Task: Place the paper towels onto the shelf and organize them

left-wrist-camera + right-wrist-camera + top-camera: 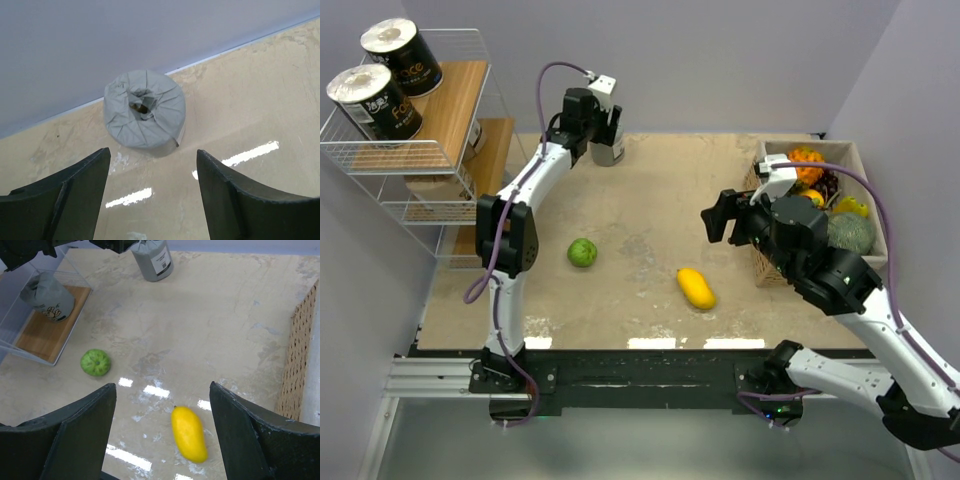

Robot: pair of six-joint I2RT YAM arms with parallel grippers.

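Paper towels are partly shelved: a black roll (400, 55) and a second black roll (375, 100) stand on the top tier of the shelf (460, 90), and a pale wrapped roll (47, 297) sits on a lower board. The grey roll (145, 116) stands on end on the bench (650, 200) at its far edge, close to the back wall. The step in hand looks like picking it up: the left end effector (152, 157) hangs just short of it, spread wide with nothing between the fingers. Next, the fingers need to drop either side of the roll, close, then carry it left to a free tier. Its wrap is crinkled, tucked into the core hole, so it should give slightly. The right end effector (162, 390) is spread and empty over mid-bench
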